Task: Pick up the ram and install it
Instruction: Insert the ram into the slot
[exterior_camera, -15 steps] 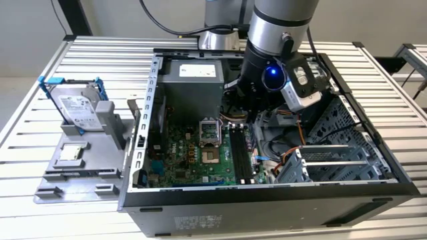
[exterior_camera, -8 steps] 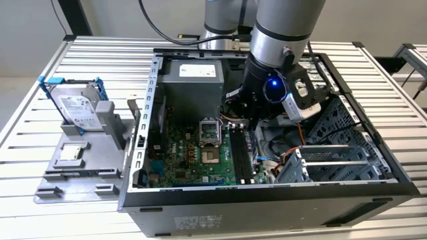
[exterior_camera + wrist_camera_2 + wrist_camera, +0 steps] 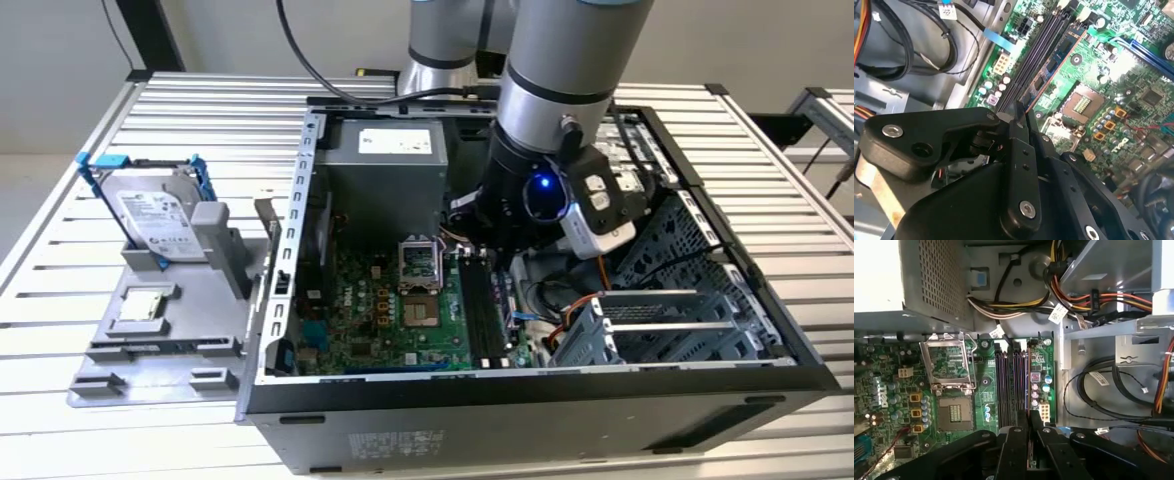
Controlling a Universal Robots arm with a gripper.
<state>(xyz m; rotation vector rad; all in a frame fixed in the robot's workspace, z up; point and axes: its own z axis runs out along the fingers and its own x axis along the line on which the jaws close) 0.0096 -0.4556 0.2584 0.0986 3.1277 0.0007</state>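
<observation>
The ram (image 3: 1056,59) stands on edge above the slots (image 3: 1010,385), running parallel to them, with its chip face turned away from the socket (image 3: 1081,102). Its middle is pinched between the fingers of the gripper (image 3: 1023,116). The fingers are closed on the ram, and the rest of the stick reaches out along the slot bank. I cannot tell which slot it lines up with, or whether it is seated.

In the first wrist view the gripper (image 3: 1028,422) hangs over the end of the slots, and the ram there is edge-on between the fingertips. The slots run along the motherboard (image 3: 387,310) near its edge on the exterior view's right. The open socket is just beside them, toward the board's middle.

In the exterior view the gripper (image 3: 474,245) is down inside the case (image 3: 534,400), at the end of the slots nearer the power supply (image 3: 387,165). The arm (image 3: 567,90) comes in from above. Bundled cables (image 3: 1019,305) run from the power supply past the board's corner into the drive-bay side of the case.

The case lies open on the table (image 3: 200,110). Near the table's edge on the exterior view's left is a grey stand (image 3: 160,350). It holds the drive (image 3: 158,225) upright in a blue bracket. The processor (image 3: 144,305) lies flat on the stand, below the drive.
</observation>
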